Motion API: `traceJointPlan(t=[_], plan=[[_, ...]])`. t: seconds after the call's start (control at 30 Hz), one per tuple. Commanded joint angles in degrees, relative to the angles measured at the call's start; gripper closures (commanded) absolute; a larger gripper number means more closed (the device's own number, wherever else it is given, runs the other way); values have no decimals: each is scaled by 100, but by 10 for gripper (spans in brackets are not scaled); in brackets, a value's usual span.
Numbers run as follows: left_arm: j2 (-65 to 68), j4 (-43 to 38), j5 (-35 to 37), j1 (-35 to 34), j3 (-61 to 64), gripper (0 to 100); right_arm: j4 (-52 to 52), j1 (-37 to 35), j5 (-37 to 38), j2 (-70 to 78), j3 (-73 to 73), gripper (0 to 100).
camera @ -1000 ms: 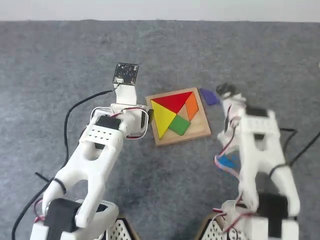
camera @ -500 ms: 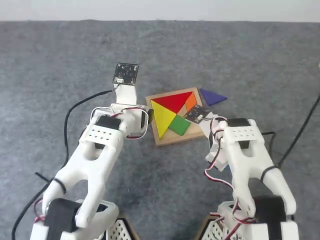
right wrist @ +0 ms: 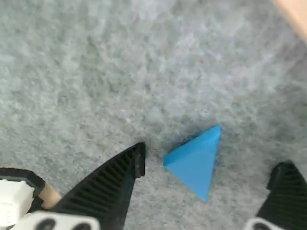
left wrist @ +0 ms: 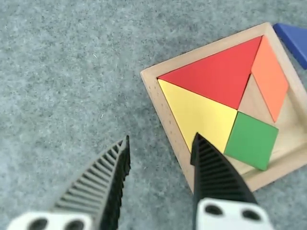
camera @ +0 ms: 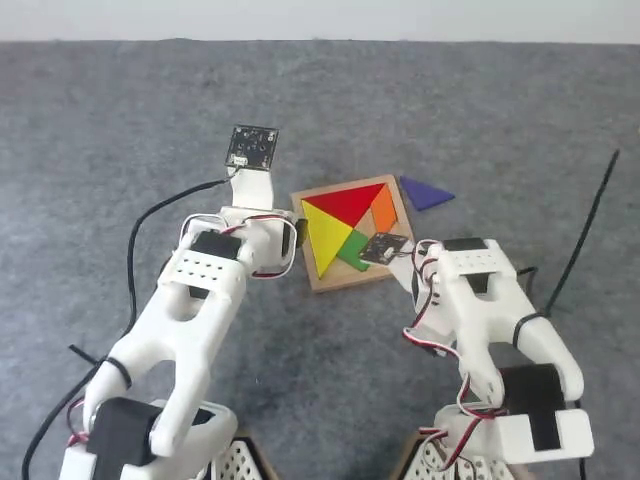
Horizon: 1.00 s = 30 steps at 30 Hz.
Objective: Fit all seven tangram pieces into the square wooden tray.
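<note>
Blue triangle (right wrist: pixel 194 160) lies flat on the grey desk (right wrist: pixel 72 72) between our right jaws. They're spread wide and touch nothing, so we read it as lined up for a pick. Left jaws are spread and empty, straddling the tray (left wrist: pixel 152 88) rim, probably parked to steady it. Tray holds the red triangle (left wrist: pixel 216 72), yellow triangle (left wrist: pixel 201 117), green square (left wrist: pixel 252 140) and orange parallelogram (left wrist: pixel 268 79), with bare wood between. Purple triangle (camera: pixel 425 192) sits just beside the tray. From above, the right arm (camera: pixel 480 290) covers the tray's near corner; we can't tell what's there.
</note>
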Motion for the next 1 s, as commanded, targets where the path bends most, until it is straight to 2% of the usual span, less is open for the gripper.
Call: traceJointPlan(t=[0.0, 0.1, 0.4, 0.63, 0.8, 0.9, 0.97], plan=[[-105, 0, -97, -9, -31, 805, -154, -13, -97, 163, -9, 712], [-105, 0, -97, 0, -31, 805, -382, -13, -396, 180, -9, 756], [-105, 0, -105, 0, -31, 805, -470, -48, -659, 171, -26, 762], [-105, 0, -105, -18, -40, 805, -444, -75, -2057, -444, -589, 762], [-105, 0, -105, -26, -40, 805, -382, -716, -3297, -901, -879, 762], [-105, 9, -105, -141, -57, 805, -31, -1297, -3411, -927, -1187, 762], [-105, 9, -97, -255, -75, 805, 251, -1446, -3156, -892, -1345, 760]])
